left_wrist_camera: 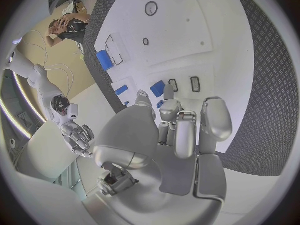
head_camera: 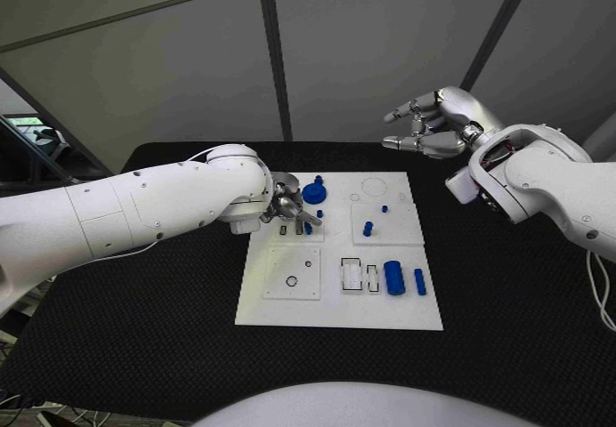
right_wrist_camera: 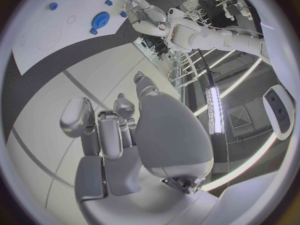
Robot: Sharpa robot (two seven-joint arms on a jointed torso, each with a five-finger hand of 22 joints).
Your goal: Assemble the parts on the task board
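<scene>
Black table (head_camera: pixel 154 302) under white task board (head_camera: pixel 289 307)

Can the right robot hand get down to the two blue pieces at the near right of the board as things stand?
Probably yes: the right robot hand is raised beyond the task board, holding nothing, and nothing covers the two blue pieces.

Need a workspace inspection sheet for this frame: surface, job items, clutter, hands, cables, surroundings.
Surface: black textured table.
Job's things: white task board at mid-table; blue gear-shaped part at its far end, small blue pegs near the middle, two blue cylinders lying at its near right.
Clutter: nothing seen.
Hands: left hand low over the board's far left by the gear; whether it holds anything cannot be told. Right hand raised beyond the board, fingers apart, holding nothing.
Cables: white cable along the right arm.
Surroundings: grey wall panels behind.
</scene>
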